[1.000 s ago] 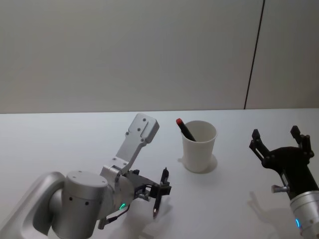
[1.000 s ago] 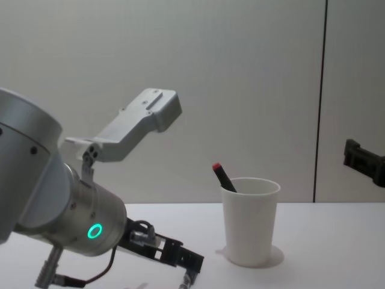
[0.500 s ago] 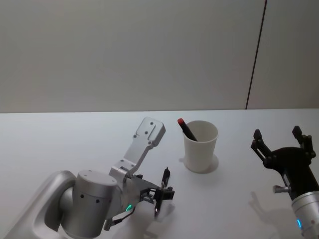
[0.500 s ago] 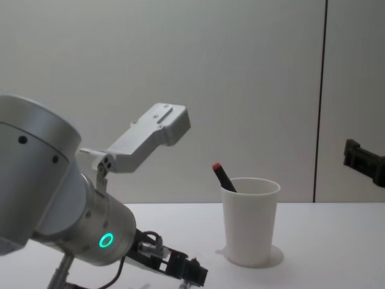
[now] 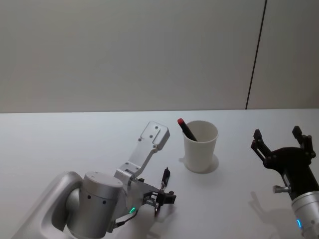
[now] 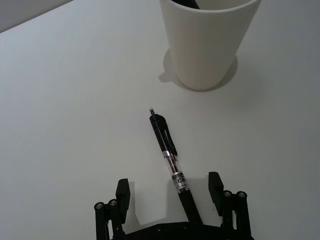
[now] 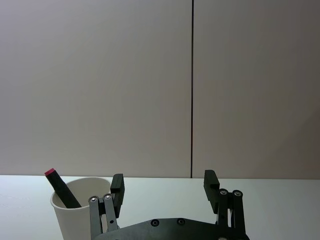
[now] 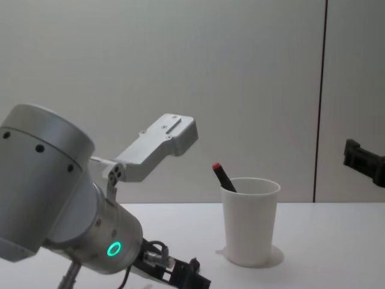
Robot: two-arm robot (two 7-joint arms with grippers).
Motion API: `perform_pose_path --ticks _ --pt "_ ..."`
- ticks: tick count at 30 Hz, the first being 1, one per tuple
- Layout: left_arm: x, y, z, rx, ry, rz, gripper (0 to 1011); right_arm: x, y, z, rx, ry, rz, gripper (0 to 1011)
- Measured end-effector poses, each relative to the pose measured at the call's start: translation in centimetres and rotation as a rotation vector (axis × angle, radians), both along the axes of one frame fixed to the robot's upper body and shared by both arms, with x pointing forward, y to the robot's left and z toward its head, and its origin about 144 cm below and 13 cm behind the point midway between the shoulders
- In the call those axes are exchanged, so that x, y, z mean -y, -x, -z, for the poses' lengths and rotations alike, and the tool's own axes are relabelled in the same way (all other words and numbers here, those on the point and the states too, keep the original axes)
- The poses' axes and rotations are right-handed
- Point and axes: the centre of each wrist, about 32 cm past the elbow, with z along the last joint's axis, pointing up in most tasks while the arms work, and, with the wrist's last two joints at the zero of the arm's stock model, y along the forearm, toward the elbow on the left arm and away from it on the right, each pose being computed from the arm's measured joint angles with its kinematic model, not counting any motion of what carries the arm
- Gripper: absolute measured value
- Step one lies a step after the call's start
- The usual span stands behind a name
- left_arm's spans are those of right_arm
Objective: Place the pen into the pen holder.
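A black pen (image 6: 166, 149) lies flat on the white table, a short way in front of the pen holder (image 6: 207, 45), a white paper cup (image 5: 200, 146) with a red-tipped marker (image 5: 185, 128) leaning in it. My left gripper (image 6: 169, 189) is open and low over the table, one finger on each side of the pen's near half; in the head view the left gripper (image 5: 160, 196) covers only the middle of the pen (image 5: 165, 176). My right gripper (image 5: 281, 144) hangs open and empty to the right of the cup.
The white table (image 5: 60, 144) runs wide to the left and behind the cup. A grey wall with a dark vertical seam (image 5: 255, 55) stands behind. The left arm's raised link (image 8: 157, 144) juts up left of the cup (image 8: 249, 223).
My left arm has sunk lower and moved a little to the right over the pen, its gripper dropping toward the table. The cup, marker and right gripper have stayed put.
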Motion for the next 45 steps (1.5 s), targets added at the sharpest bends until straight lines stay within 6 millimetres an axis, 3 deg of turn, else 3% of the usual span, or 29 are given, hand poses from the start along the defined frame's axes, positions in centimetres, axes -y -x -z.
perform_pose_path --ticks 18,23,27,31,37,45 --pt "0.4 0.1 0.5 -0.004 -0.019 0.006 993 0.0 0.0 0.0 0.000 0.000 0.000 1001" --pt "0.5 0.1 0.6 -0.005 -0.020 0.005 904 0.0 0.0 0.0 0.000 0.000 0.000 1001" --pt "0.5 0.1 0.7 -0.008 -0.019 0.003 743 0.0 0.0 0.0 0.000 0.000 0.000 1002" --pt "0.5 0.1 0.8 -0.014 -0.018 0.002 672 0.0 0.0 0.0 0.000 0.000 0.000 1002" --pt "0.6 0.2 0.9 -0.022 -0.016 0.000 432 0.0 0.0 0.0 0.000 0.000 0.000 1001" --pt "0.6 0.2 1.1 -0.033 -0.018 -0.003 306 0.0 0.0 0.0 0.000 0.000 0.000 1002"
